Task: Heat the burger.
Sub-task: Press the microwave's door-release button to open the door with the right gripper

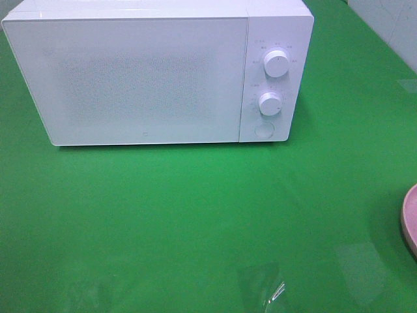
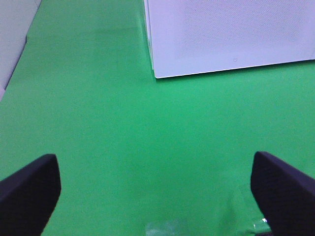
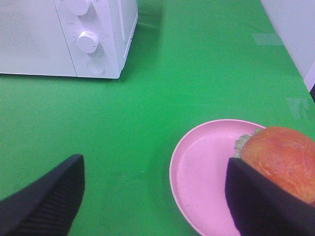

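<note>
right tool (image 3: 153, 165) hangs wide near burger (image 3: 283, 152) on pink plate (image 3: 206, 167).

boxy white plastic microwave (image 1: 150, 78) is showing fine grey dot mesh across its door | smooth table cloth (image 1: 195, 215) is reading solid green | round plate (image 3: 206, 167) is showing plain pink | domed-bun burger (image 3: 280, 155) is showing glossy orange-brown over pale green lettuce | ribbed gripper fingers (image 3: 44, 201) are reading black

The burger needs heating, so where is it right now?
The burger sits on the pink plate on the table's right side; only the right wrist view shows it.
</note>
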Motion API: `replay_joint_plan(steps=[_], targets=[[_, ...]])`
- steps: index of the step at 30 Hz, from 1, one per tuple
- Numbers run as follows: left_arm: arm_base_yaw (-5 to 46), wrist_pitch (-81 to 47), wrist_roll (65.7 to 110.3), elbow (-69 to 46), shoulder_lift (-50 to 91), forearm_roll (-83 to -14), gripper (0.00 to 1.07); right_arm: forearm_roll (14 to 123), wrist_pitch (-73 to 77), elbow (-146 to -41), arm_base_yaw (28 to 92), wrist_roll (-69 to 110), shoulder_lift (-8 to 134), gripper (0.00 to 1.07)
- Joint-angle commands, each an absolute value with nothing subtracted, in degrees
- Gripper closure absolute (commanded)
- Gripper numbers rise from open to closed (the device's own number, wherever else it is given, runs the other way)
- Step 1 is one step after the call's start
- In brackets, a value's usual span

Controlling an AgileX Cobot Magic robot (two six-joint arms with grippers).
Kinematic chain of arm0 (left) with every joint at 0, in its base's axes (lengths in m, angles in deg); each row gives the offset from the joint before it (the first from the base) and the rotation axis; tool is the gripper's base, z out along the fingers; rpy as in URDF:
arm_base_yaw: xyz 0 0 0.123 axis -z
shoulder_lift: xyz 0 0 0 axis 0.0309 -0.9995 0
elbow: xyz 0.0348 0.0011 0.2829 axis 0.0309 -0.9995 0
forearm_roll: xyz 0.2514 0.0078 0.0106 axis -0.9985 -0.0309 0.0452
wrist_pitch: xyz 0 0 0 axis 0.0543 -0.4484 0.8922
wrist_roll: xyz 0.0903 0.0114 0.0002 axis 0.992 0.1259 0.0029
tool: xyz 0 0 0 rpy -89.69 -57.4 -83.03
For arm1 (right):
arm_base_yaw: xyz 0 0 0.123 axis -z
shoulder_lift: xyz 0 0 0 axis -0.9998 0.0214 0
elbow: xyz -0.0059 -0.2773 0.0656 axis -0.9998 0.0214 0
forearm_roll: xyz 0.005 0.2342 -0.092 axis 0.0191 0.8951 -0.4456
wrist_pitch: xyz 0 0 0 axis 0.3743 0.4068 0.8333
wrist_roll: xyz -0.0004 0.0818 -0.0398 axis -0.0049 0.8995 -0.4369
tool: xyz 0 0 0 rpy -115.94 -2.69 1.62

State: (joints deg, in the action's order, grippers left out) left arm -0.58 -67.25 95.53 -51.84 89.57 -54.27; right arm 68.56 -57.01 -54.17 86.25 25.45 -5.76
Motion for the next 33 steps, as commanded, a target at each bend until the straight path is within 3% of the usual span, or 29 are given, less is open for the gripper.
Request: replay_joint_plan(steps=[1,12,33], targets=[[-0.4,-67.7,95.4,-52.0,90.9,-54.2,0.09,68.6,-56.5,-54.0,86.7,25.1,-7.3,0.31],[-0.4,-67.7,95.4,-52.0,90.8,-54.2,0.09,68.6,-50.8,-55.5,86.7,26.9,-4.6,0.31],[-0.4,-67.7,95.4,-52.0,89.9,-54.2,0.09,68.6,-16.1,-44.9,86.7,26.3,8.7,0.31]])
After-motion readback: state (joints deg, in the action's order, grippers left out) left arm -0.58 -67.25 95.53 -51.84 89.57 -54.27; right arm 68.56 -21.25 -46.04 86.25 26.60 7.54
